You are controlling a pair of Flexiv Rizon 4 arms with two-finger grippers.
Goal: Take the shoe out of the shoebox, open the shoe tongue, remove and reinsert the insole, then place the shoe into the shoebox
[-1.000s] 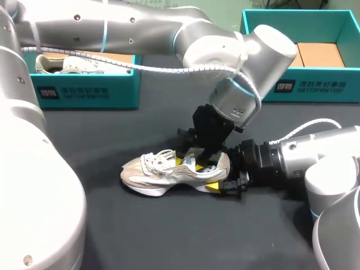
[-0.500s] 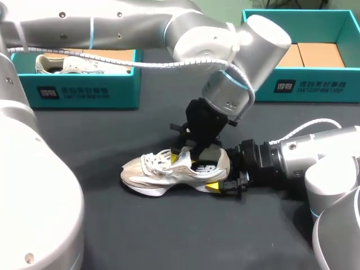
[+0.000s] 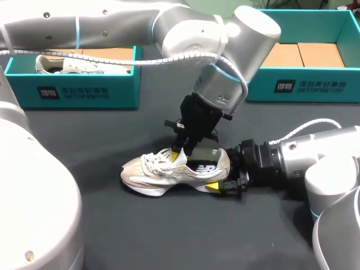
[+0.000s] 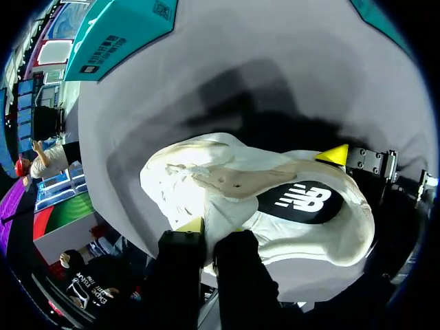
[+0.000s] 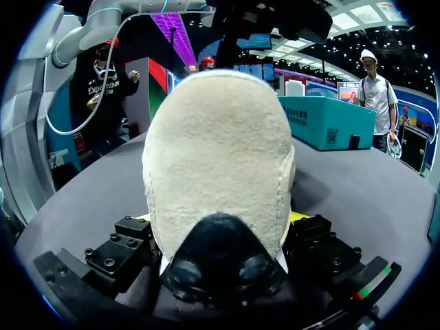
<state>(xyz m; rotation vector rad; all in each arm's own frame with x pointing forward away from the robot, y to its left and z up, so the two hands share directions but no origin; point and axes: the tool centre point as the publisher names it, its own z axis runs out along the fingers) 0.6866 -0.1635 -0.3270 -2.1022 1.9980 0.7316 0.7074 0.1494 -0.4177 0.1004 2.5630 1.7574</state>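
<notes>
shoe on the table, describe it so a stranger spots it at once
On the dark table, nearer than the teal shoeboxes, lies a pale sneaker. Unlike the shoe in the left box, its heel sits clamped in the right gripper.

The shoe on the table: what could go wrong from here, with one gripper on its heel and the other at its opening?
1. The right gripper holds the shoe only by its heel; a pull from the left gripper might twist it or slip it free.
2. The left gripper sits beside the laces and might snag them instead of the insole.
</notes>
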